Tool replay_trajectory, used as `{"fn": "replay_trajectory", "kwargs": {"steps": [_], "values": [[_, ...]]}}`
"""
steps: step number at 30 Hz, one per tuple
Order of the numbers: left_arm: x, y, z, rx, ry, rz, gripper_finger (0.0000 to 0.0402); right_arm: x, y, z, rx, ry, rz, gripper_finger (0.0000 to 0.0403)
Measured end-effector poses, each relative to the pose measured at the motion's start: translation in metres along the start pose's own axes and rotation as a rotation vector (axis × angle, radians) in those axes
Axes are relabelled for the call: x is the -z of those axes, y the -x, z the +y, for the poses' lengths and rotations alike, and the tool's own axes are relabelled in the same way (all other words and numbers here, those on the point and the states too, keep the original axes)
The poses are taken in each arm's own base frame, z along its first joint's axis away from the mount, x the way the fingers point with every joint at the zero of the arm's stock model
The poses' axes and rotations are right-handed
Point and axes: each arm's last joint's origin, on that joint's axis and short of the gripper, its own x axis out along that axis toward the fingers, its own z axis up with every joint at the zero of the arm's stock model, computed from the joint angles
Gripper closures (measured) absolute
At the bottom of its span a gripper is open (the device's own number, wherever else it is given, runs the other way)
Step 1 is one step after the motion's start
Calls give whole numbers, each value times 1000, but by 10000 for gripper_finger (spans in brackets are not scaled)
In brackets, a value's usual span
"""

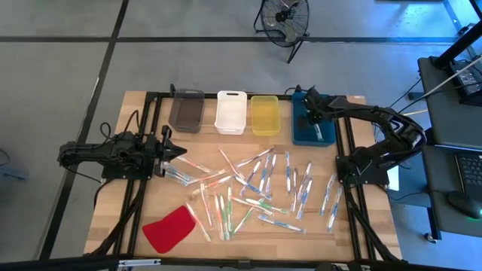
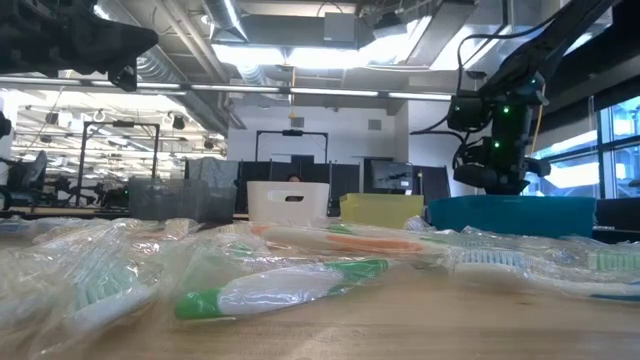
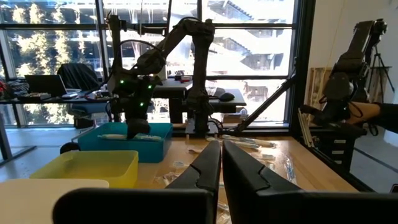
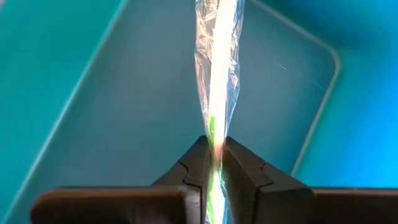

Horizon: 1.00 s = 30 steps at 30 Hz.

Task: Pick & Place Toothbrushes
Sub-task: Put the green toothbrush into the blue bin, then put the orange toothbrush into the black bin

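Many wrapped toothbrushes [image 1: 256, 188] lie scattered on the wooden table. My right gripper [image 4: 214, 155] reaches down into the blue bin [image 1: 305, 132] at the far right and is shut on one toothbrush [image 4: 217, 68], which has a clear wrapper and a green part. The left wrist view shows this toothbrush [image 3: 124, 135] lying about level between the bin's walls [image 3: 155, 146]. My left gripper [image 1: 181, 152] waits shut and level above the table's left side, and it holds nothing. My right gripper pinches the wrapped toothbrush near its middle [image 4: 214, 142] between its two fingers. The fingers slant steeply down from above. The toothbrush sticks out on both sides over the bin's floor, about level. I cannot tell whether it touches the floor.
A grey bin [image 1: 187, 111], a white bin [image 1: 231, 111] and a yellow bin [image 1: 265, 114] stand in a row left of the blue one along the far edge. A flat red piece [image 1: 169, 228] lies near the front left. Black frame rails [image 1: 151, 173] run along both sides.
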Motion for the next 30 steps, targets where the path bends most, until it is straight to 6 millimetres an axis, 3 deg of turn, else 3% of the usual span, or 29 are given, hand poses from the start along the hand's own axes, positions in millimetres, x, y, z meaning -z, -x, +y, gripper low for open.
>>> {"fn": "replay_trajectory", "kwargs": {"steps": [13,30], "values": [[0,0,0,2,-27,0,371,-1,-1,-2,-10,-11,-1,359],[0,0,0,2,4,-1,326,-5,-1,-1,-25,-4,-36,250]]}}
